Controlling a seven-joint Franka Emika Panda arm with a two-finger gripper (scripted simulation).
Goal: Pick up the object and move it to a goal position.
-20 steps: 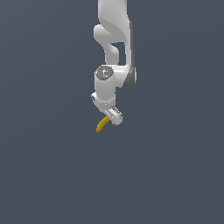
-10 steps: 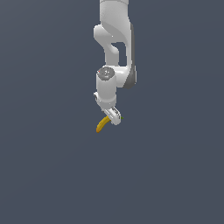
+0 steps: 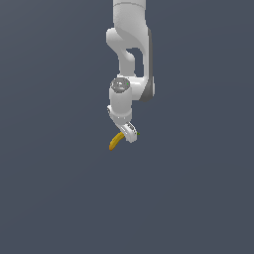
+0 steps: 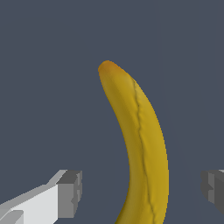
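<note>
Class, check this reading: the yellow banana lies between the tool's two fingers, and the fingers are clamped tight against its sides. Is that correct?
Not quite. The banana does lie between the tool's two fingers, but they are not clamped on it: the wrist view shows clear gaps between the banana and the finger on each side, so the tool is open. The rest stands.

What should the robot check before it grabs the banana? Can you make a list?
1. Banana lies between the two fingers: ok.
2. Gripper open wide enough: ok, gaps show on both sides.
3. Fingers touching the banana: not yet.
4. Gripper low enough to close around the banana: cannot tell.
5. Banana centred: ok, it sits about midway between the fingers.
6. Goal position visible: cannot tell.
</note>
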